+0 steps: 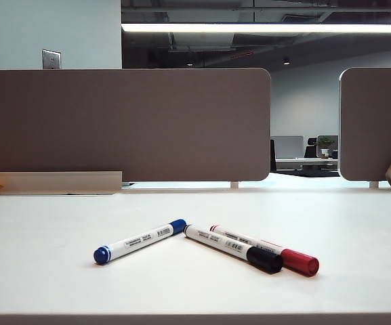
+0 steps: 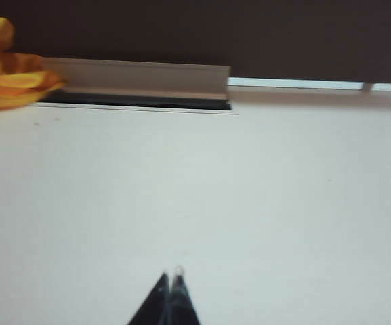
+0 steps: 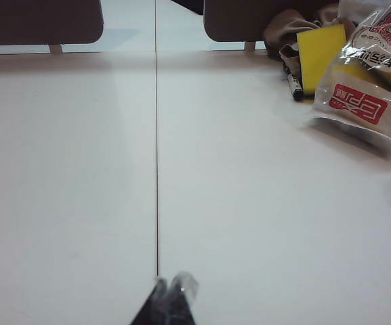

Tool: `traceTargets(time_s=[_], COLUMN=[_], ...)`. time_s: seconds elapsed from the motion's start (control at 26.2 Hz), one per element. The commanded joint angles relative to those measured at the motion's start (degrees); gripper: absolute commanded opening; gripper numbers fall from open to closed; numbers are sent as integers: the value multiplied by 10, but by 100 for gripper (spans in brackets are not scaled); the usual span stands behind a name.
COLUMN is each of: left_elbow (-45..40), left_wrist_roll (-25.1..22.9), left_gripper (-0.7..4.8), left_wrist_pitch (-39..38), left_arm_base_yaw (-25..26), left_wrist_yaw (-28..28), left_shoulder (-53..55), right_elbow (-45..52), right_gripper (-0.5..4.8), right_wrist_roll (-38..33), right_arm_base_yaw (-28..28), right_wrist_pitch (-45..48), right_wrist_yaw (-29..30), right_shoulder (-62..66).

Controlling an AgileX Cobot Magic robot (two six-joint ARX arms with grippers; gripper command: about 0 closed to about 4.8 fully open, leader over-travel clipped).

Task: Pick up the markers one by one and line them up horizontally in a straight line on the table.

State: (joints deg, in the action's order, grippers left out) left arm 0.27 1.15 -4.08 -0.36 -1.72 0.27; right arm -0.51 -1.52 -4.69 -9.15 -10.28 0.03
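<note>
Three markers (image 1: 202, 247) lie slanted near the bench's (image 1: 46, 271) front edge; left gripper (image 2: 171, 274) and right gripper (image 3: 171, 281), jaws shut, empty, see neither.

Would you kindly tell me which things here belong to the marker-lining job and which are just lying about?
Job:
- blue-capped marker
- black-capped marker
- red-capped marker
- table
- left tool and right tool, both shut, over bare table

Lying about:
- divider panels
- orange-yellow thing
- yellow sponge
- printed plastic bag
</note>
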Motion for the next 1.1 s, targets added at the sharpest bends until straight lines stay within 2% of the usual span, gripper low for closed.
traceTargets(time_s=[0.04, 0.19, 0.38, 0.42, 0.53, 0.57, 0.76, 0.84, 0.99, 1.1], left_elbow=[2, 3, 12, 25, 70, 82, 206, 227, 263, 287], left_wrist_roll=[15, 77, 94, 120, 155, 159, 161, 161, 176, 190], left_gripper=[-6, -6, -6, -6, -6, -6, -5, -4, 28, 26], left_wrist_pitch=[3, 3, 2, 2, -8, -9, -73, -81, -96, -115], left_arm_base_yaw=[0, 0, 0, 0, 0, 0, 0, 0, 0, 0], left_wrist_yaw=[-37, -39, -65, -76, -93, -101, -203, -224, -309, -349], left_shoulder=[0, 0, 0, 0, 0, 0, 0, 0, 0, 1], right_elbow=[-1, -1, -3, -7, -37, -47, -146, -169, -199, -210], right_gripper=[-1, -1, -1, -1, -1, -1, -1, -2, -1, -2], right_wrist_roll=[-48, -108, -150, -151, -172, -182, -258, -275, -366, -375], right_arm_base_yaw=[0, 0, -1, -1, -1, -1, -1, -1, -1, -1], right_wrist_pitch=[3, 4, 13, 27, 34, 33, 28, 25, 21, 21], right_wrist_yaw=[12, 14, 38, 66, 112, 122, 248, 286, 355, 419], right_shoulder=[1, 1, 1, 1, 1, 1, 1, 1, 1, 1])
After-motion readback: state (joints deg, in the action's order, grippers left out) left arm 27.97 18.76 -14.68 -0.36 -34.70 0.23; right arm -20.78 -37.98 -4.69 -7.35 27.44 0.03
